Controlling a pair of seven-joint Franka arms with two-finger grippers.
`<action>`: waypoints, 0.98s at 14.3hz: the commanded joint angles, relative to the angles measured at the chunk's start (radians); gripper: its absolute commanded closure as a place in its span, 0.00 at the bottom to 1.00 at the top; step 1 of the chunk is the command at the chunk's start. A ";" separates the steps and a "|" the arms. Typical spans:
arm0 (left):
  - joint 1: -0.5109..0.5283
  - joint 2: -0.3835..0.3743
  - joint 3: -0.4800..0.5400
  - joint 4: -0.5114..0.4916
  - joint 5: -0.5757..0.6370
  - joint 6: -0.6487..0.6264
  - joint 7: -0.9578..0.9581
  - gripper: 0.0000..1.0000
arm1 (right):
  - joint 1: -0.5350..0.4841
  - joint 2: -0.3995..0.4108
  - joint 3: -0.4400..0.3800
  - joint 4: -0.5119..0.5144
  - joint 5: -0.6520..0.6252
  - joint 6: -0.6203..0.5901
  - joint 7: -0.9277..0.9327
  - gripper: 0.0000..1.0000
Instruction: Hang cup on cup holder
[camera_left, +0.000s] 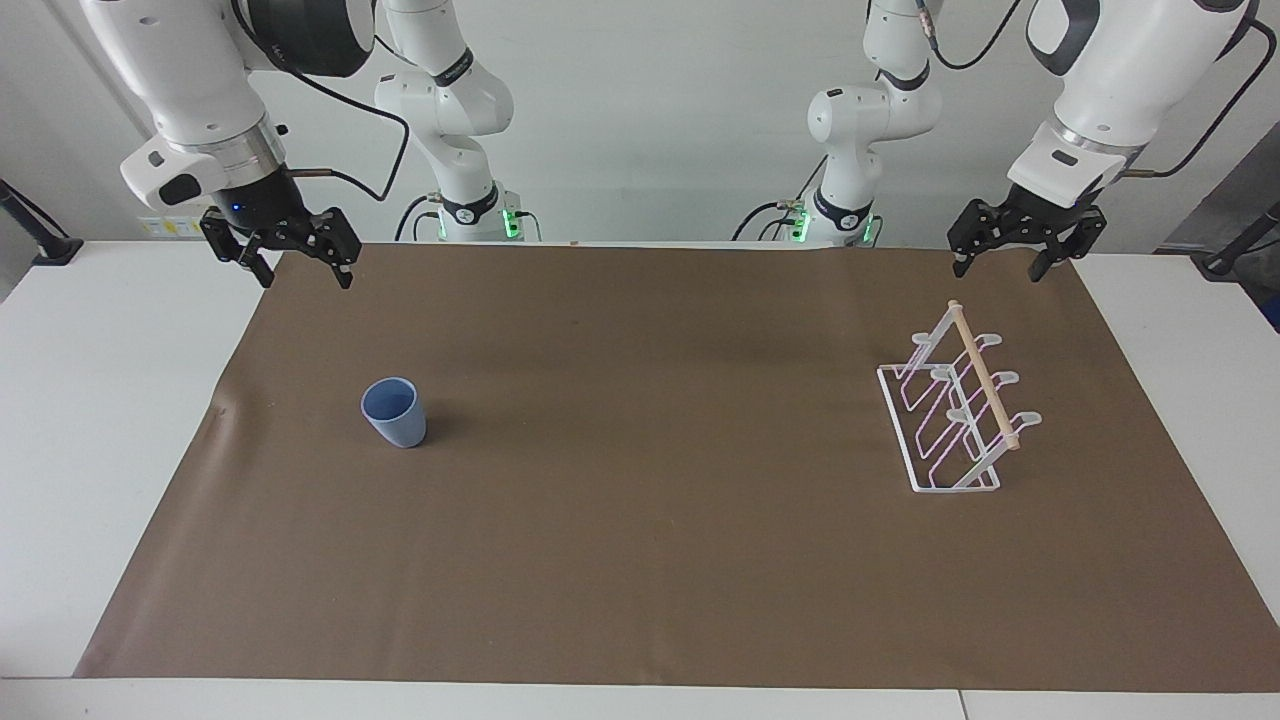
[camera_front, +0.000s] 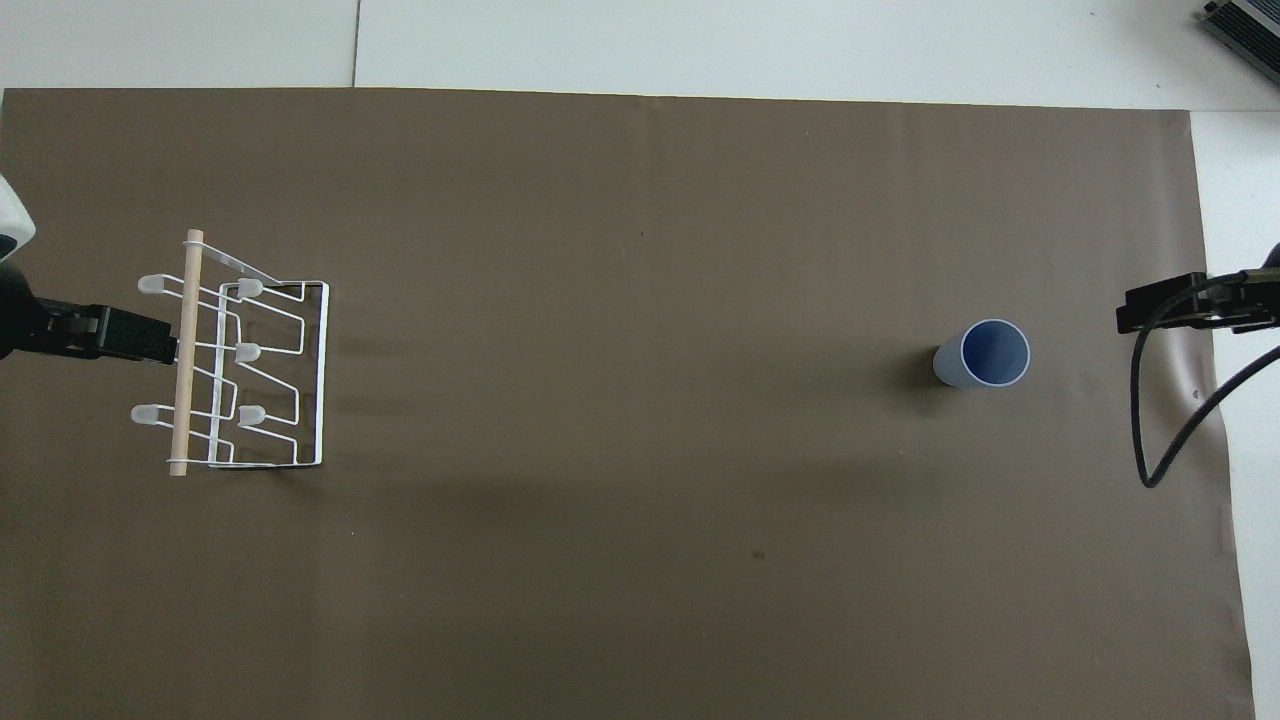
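Hovering raised: left gripper (camera_left: 1020, 262) fingers apart | right gripper (camera_left: 297, 268) fingers apart | cup (camera_left: 394, 412) upright

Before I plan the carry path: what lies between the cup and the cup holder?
Nothing: between the cup and the cup holder there is only bare brown mat. Both the facing and overhead views show it.

Bright, even, diffuse light from above. Soft, faint shadows on the brown mat (camera_left: 640, 520) beside the cup (camera_left: 394, 412) and under the cup holder (camera_left: 950, 420). No glare. Sharp focus across both views, no visible blur or edge distortion.
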 joint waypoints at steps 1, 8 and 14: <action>0.006 -0.029 0.002 -0.033 -0.003 0.012 0.019 0.00 | -0.005 -0.010 0.001 -0.012 0.012 -0.001 0.002 0.00; 0.006 -0.030 0.002 -0.036 -0.003 0.012 0.019 0.00 | -0.007 -0.012 -0.003 -0.020 0.022 0.008 0.009 0.00; 0.004 -0.030 0.002 -0.038 -0.003 0.013 0.016 0.00 | -0.007 -0.013 -0.006 -0.154 0.018 0.180 -0.002 0.00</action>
